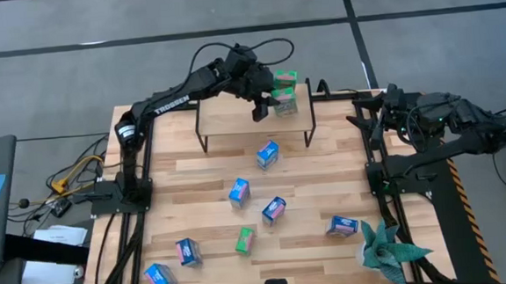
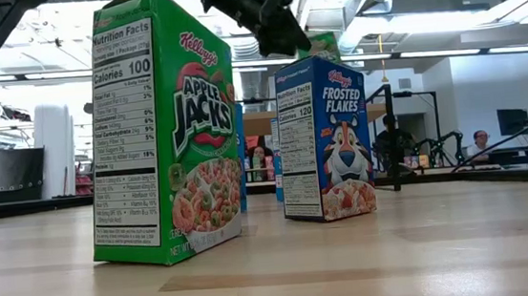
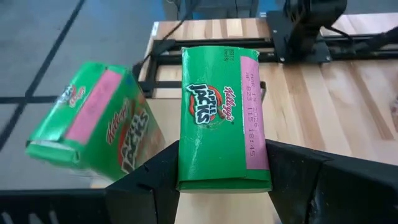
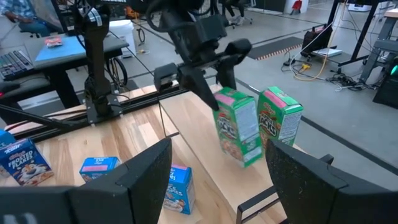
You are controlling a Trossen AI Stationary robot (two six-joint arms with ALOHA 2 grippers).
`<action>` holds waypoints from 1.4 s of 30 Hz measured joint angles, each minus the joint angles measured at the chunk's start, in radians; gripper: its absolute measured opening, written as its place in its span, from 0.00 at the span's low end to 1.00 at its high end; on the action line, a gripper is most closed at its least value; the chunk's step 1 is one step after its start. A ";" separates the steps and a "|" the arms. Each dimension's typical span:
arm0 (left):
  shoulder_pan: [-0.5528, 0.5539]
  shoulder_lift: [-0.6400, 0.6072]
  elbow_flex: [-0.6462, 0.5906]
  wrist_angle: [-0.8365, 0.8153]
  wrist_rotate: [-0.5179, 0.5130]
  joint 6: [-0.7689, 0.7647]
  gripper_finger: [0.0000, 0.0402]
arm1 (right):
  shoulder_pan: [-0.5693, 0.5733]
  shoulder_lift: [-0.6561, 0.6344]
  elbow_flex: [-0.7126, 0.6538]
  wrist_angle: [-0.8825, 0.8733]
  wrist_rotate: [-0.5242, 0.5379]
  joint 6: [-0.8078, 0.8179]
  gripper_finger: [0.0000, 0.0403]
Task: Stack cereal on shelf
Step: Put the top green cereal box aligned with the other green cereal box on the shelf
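Observation:
My left gripper (image 1: 272,101) is over the shelf (image 1: 234,118) at the table's far edge, shut on a green cereal box (image 3: 221,118). Just beyond it a second green cereal box (image 1: 287,78) stands on the shelf's board, also seen in the right wrist view (image 4: 281,123). Several blue cereal boxes (image 1: 268,153) and one green box (image 1: 245,240) lie loose on the table. In the low view a green box (image 2: 162,128) and a blue box (image 2: 325,138) stand upright on the table. My right gripper (image 4: 217,186) waits open at the table's right side. My left gripper pinches the green cereal box between its two fingers on two opposite sides, near its top end (image 3: 186,165). The fingers (image 4: 205,93) come slanting down from the table's left. The box hangs tilted below them (image 4: 239,130); whether its lower end touches the board I cannot tell.
A teal spiky plant (image 1: 387,253) stands at the table's near right corner. The shelf's black legs (image 1: 309,130) stand on the table's far part. Bare shelf board (image 1: 229,117) shows to the left of the two green boxes.

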State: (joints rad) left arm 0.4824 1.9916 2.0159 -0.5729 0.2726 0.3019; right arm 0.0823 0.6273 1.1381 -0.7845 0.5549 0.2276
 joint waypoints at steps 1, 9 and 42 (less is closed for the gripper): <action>0.000 0.006 0.000 -0.008 0.003 0.000 0.45 | 0.000 0.000 0.000 0.000 0.000 0.000 0.71; -0.003 0.040 0.000 0.009 -0.042 0.015 0.45 | 0.000 0.000 0.000 0.000 0.000 0.000 0.71; -0.021 -0.007 0.001 -0.027 -0.267 0.010 0.74 | 0.000 0.000 0.000 -0.001 0.000 -0.019 0.71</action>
State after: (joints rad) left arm 0.4614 1.9847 2.0167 -0.5999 0.0060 0.3115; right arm 0.0822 0.6270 1.1381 -0.7852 0.5552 0.2085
